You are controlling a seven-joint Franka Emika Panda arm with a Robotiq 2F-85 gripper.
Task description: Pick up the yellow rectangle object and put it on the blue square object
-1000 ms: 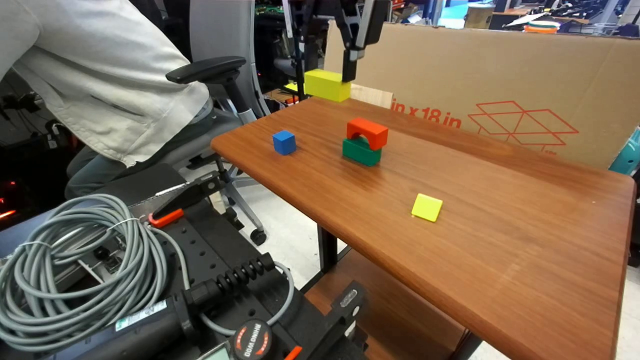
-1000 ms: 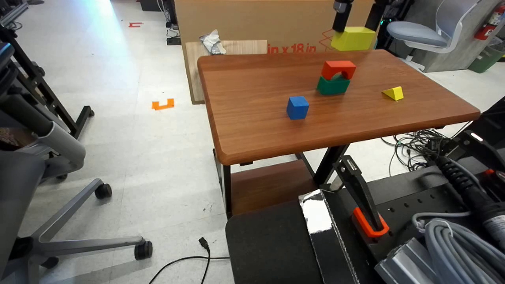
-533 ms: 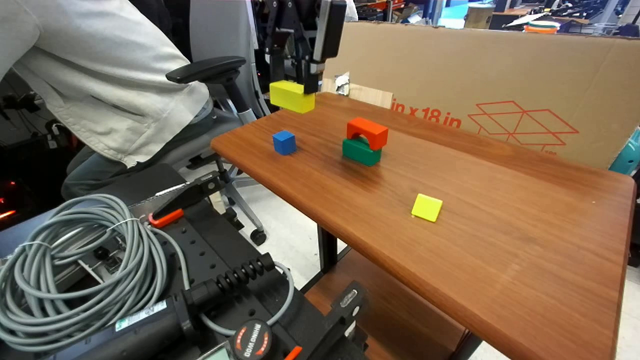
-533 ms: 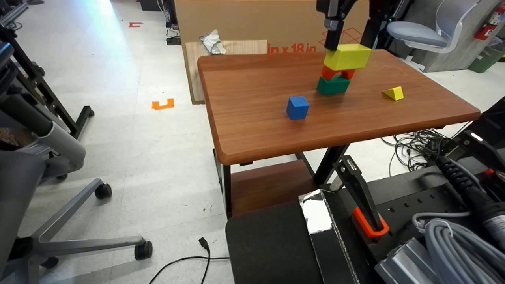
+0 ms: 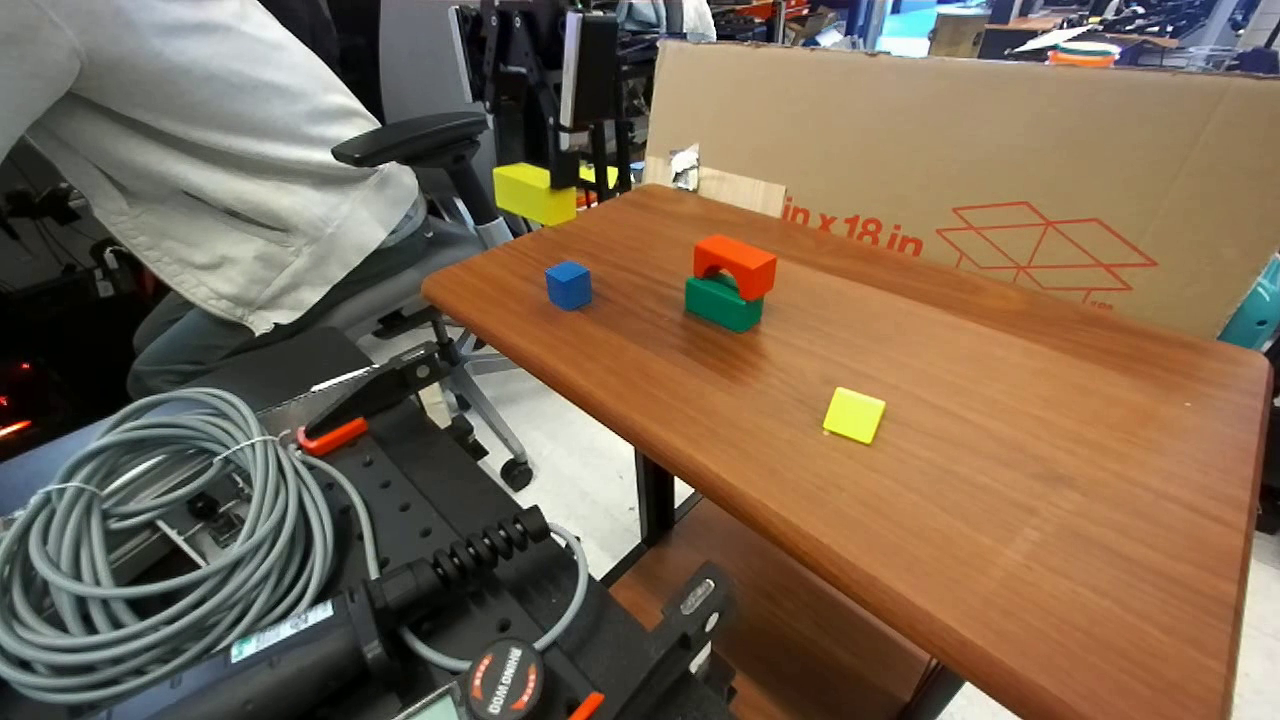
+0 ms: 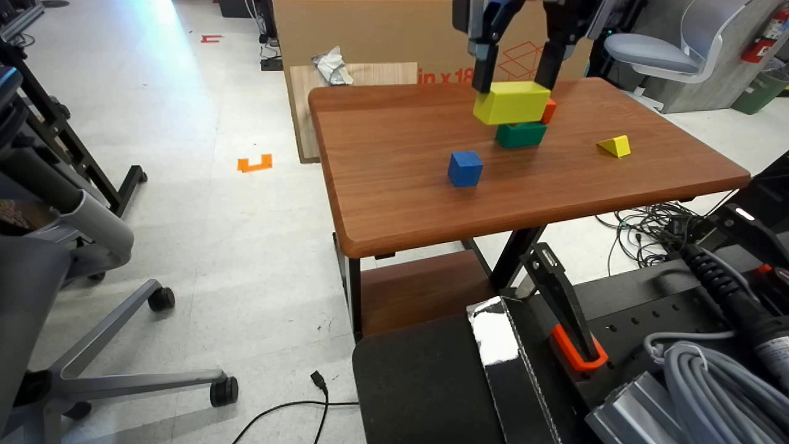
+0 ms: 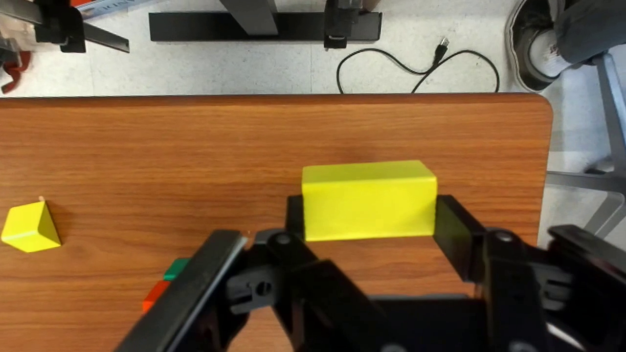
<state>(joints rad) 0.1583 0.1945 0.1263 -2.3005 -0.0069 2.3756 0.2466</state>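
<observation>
The yellow block [image 5: 530, 195] hangs in the air, well above the table, with its long side across my fingers. It also shows in an exterior view [image 6: 511, 105] and in the wrist view [image 7: 369, 208]. My gripper [image 6: 514, 85] is shut on the two ends of the yellow block, one finger against each end. The small blue cube [image 5: 569, 285] sits on the wooden table near its edge, and shows in an exterior view [image 6: 465, 168] too. The yellow block is apart from the blue cube and higher. The blue cube does not show in the wrist view.
A red arch block [image 5: 735, 262] sits on a green block [image 5: 722, 304] to one side of the blue cube. A small yellow wedge [image 6: 615, 146] lies farther along the wooden table [image 5: 1000, 480]. A cardboard sheet [image 5: 950, 150] stands behind. A person sits close to the table.
My gripper has carried the yellow block sideways and lower, past the red and green stack, toward the blue cube's end of the table. The blocks on the table have not moved.
</observation>
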